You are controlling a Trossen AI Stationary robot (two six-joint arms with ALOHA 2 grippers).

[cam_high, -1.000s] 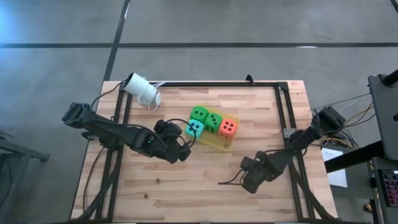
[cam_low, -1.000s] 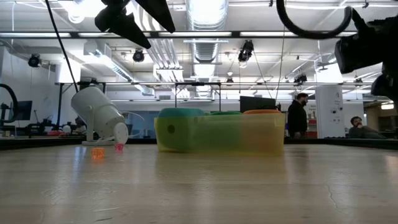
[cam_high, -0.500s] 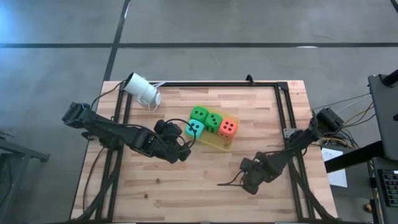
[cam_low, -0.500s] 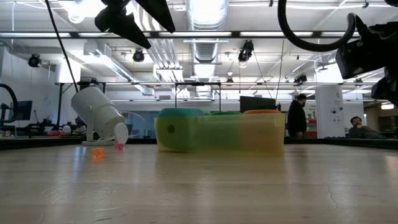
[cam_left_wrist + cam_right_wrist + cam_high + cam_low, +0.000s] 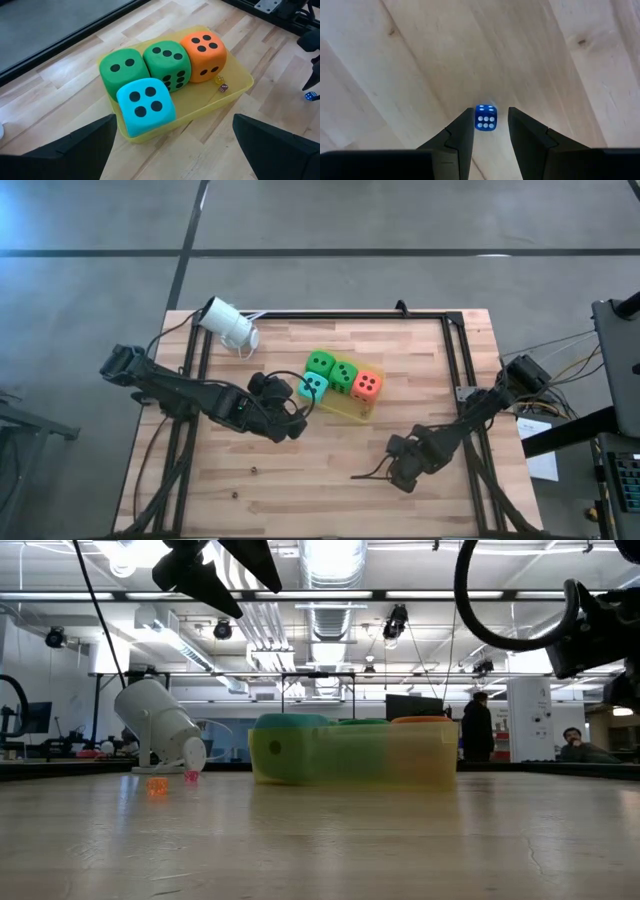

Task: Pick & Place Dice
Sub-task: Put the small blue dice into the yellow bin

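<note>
Picking a tiny blue die (image 5: 485, 117) off the tabletop (image 5: 330, 470): right claw (image 5: 490, 122) partly open around it, no grip yet. Next: squeeze, lift, carry to tray (image 5: 235, 92) holding 4 big dice (image 5: 165, 75). Left claw (image 5: 175, 142) wide open, empty, beside tray.

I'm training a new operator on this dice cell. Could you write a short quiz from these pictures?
1. True or false: the teal die lies inside the yellow tray.
2. What sits between the fingers of the right claw? A) a small blue die B) a green cube C) a white cylinder
3. How many pips show on the top face of the orange die?
Key: 1 true; 2 A; 3 four.
</note>
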